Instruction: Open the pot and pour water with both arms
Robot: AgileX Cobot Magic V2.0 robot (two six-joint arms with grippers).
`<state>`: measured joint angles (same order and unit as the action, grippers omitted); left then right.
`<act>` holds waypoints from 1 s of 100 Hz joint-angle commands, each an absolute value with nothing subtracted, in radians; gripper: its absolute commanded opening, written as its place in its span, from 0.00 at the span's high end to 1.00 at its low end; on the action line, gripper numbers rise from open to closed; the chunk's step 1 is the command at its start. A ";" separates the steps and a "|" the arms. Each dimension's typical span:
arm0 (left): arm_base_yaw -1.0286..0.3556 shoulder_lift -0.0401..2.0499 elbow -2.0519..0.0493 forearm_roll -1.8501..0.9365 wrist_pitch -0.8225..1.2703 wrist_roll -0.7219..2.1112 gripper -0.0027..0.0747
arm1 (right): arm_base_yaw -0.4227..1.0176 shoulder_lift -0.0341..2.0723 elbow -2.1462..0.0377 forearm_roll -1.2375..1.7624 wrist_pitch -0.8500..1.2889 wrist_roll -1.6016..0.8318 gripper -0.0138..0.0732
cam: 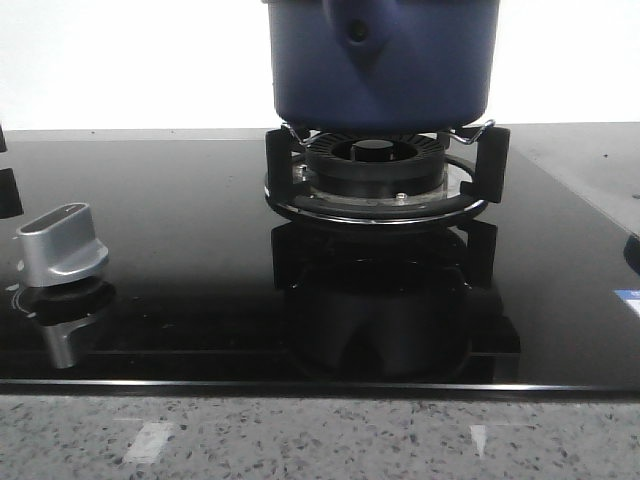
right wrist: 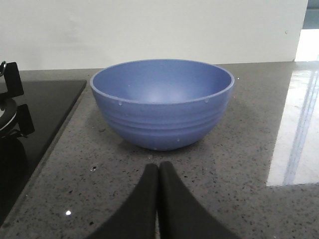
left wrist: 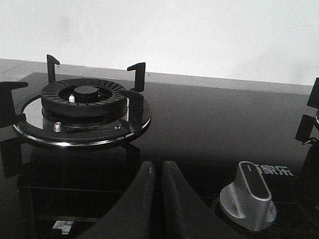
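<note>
On the glossy black glass hob surface [cam: 180, 260]: 1 large dark navy-blue round pot [cam: 380, 60] sits on the black burner grate [cam: 385, 180], w/ 1 silver control knob [cam: 62, 245] near it. Left wrist cam: 1 more black burner, bare [left wrist: 82, 107]. On the grey speckled stone surface [right wrist: 239, 164]: 1 blue ribbed bowl [right wrist: 162, 102]. Left hand [left wrist: 158, 172] & right hand [right wrist: 158, 172]: fingers pressed together, nothing held.

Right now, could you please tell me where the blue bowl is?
The blue bowl shows only in the right wrist view, standing on the speckled grey counter just beyond the right tool, beside the black cooktop's edge.
</note>
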<state>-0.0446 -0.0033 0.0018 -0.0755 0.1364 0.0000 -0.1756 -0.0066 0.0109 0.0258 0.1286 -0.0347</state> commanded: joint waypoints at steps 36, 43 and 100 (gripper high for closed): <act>-0.053 -0.031 0.033 -0.084 0.058 -0.012 0.99 | -0.175 -0.029 0.037 0.047 0.030 -0.036 0.91; -0.053 -0.031 0.033 -0.084 0.058 -0.012 0.99 | -0.175 -0.029 0.037 0.080 0.000 -0.036 0.91; -0.053 -0.031 0.033 -0.436 0.018 -0.012 0.99 | -0.175 -0.029 0.037 0.299 -0.071 -0.036 0.91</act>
<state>-0.0446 -0.0033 0.0018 -0.3750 0.1058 0.0000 -0.1756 -0.0066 0.0109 0.2526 0.0151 -0.0347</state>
